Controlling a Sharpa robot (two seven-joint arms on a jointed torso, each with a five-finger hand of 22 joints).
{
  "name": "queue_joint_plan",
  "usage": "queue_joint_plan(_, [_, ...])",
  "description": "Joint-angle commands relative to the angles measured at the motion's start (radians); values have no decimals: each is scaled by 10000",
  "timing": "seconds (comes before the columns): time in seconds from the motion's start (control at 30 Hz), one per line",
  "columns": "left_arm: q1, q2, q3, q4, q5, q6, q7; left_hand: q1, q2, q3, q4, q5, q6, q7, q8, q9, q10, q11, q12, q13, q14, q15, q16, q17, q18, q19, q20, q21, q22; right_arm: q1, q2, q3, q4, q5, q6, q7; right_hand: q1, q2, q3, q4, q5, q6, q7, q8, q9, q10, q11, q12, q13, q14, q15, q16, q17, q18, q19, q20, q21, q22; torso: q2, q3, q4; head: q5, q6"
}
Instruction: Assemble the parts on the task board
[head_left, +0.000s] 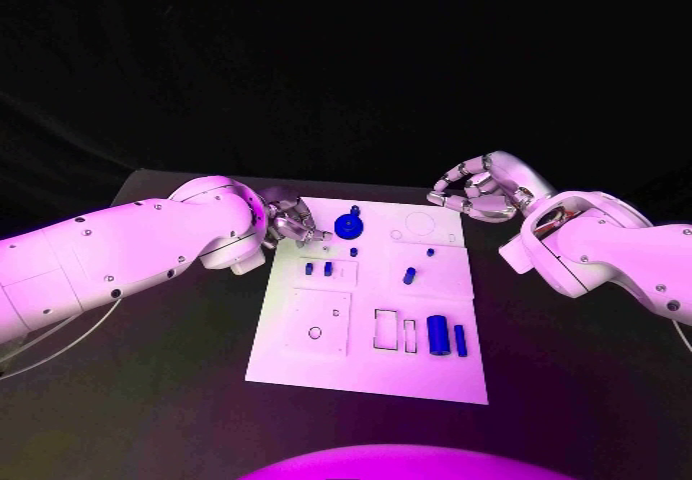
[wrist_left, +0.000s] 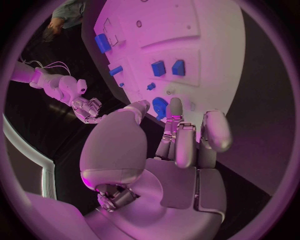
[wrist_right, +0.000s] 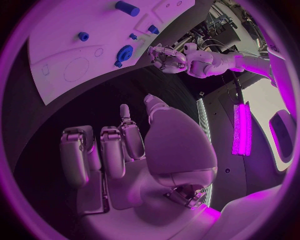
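The white task board (head_left: 296, 352) lies in the middle of the black bench (head_left: 130, 400), its long side running away from the robot; small blue parts sit across it. At the far end stands a round blue gear-like part (head_left: 349, 223) with a knob on top; near the middle of the board are two small blue blocks (head_left: 319, 268) side by side, a small blue peg (head_left: 353, 252) beyond them, and a short blue cylinder (head_left: 410, 275) to their right; at the near right lie a thicker blue cylinder (head_left: 437, 329) and a thin blue bar (head_left: 460, 339), next to two outlined rectangular recesses.

The left hand (head_left: 294, 222) sits at the far left edge of the board, just beside the gear-like part; in the left wrist view its fingers (wrist_left: 185, 142) lie close together and reach toward that part, the thumb set apart, and nothing is seen in its grasp; whether a fingertip touches the part cannot be told.

The right hand (head_left: 473, 190) is raised past the far right corner of the board, well apart from the parts; its fingers (wrist_right: 103, 152) are loosely curled with gaps between them, and it holds nothing.
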Motion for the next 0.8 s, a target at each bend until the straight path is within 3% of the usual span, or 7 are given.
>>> queue_joint_plan(0.03, [1, 198, -81, -36, -503, -1283, 1905, 933, -119, 351, -27, 57, -241, 110, -106, -157, -634, 147, -441, -338, -222, 145, -685, -85, 305, -679, 152, -882, -1106, -5, -5, 0, 12, -81, 21, 63, -72, -6, -32, -3, 40, -62, -7, 53, 14, -60, -9, -59, 714, 885, -64, -46, 1993, -16, 775, -51, -65, 2337, 8, -10, 5, -62, 45])
queue_joint_plan(0.1, [-16, 348, -151, -99, -1014, -1624, 2599, 1489, -211, 604, -110, 24, -346, 305, -223, -327, -943, 341, -711, -586, -554, 312, -1024, -547, 387, -1029, 272, -1327, -1616, -5, 0, 0, 11, -84, 31, 63, -61, 7, -23, -14, 56, -63, -9, 55, 17, -60, -12, -59, 714, 886, -65, -44, 1997, -16, 774, -52, -66, 2336, 13, -16, -7, -68, 67])
queue_joint_plan(0.13, [-35, 426, -181, -133, -1331, -1801, 2948, 2058, -344, 863, -312, 28, -484, 281, -353, -492, -1280, 356, -988, -820, -891, 333, -1341, -1002, 516, -1423, 337, -1813, -2188, -5, 1, 0, 11, -86, 36, 64, -61, 7, -23, -14, 56, -63, -9, 55, 17, -60, -12, -59, 714, 886, -65, -44, 1997, -16, 774, -52, -66, 2336, 18, -19, -15, -77, 75])
queue_joint_plan(0.2, [-80, 543, -217, -189, -1859, -2007, 3403, 2401, -454, 1073, -361, 13, -429, 324, -447, -709, -1355, 391, -1152, -1080, -1029, 404, -1377, -1140, 547, -1527, 401, -1962, -2320, -5, 5, 0, 8, -88, 43, 64, -55, 10, -20, -18, 62, -63, -10, 56, 19, -61, -13, -60, 713, 887, -65, -43, 2000, -15, 772, -52, -69, 2334, 24, -22, -24, -100, 81])
queue_joint_plan(0.4, [-215, 902, -276, -472, -3430, -1845, 4076, 2748, -849, 1294, -324, -21, -640, 296, -1015, -1434, -1888, 516, -2181, -2158, -1793, 526, -1994, -2351, 664, -1976, 512, -2511, -2898, -5, 14, 0, 5, -91, 61, 68, -45, 14, -14, -24, 73, -64, -11, 57, 21, -66, -13, -66, 707, 887, -66, -44, 1999, -15, 773, -52, -69, 2335, 15, 0, -12, -134, 91])
queue_joint_plan(0.5, [-258, 1034, -295, -581, -4022, -1602, 4130, 2869, -876, 1198, -410, -26, -501, 144, -1236, -1731, -1930, 531, -2567, -2625, -1775, 517, -1926, -2513, 625, -1873, 553, -2387, -2713, -5, 15, 0, 5, -91, 64, 69, -30, 18, -7, -30, 92, -66, -12, 59, 25, -70, -15, -70, 703, 887, -67, -44, 2000, -14, 769, -53, -74, 2331, 21, -7, -9, -144, 88])
queue_joint_plan(0.8, [-352, 1319, -325, -820, -5095, -778, 3931, 2980, -868, 1072, -487, -41, -88, 28, -1446, -2091, -1855, 468, -2947, -3195, -1291, 414, -1373, -2172, 470, -1312, 463, -1690, -1868, -5, 23, 0, 10, -91, 61, 73, -26, 19, -6, -31, 99, -66, -12, 60, 27, -75, -16, -76, 697, 884, -68, -49, 1988, -12, 764, -54, -83, 2326, 19, -6, -17, -152, 76])
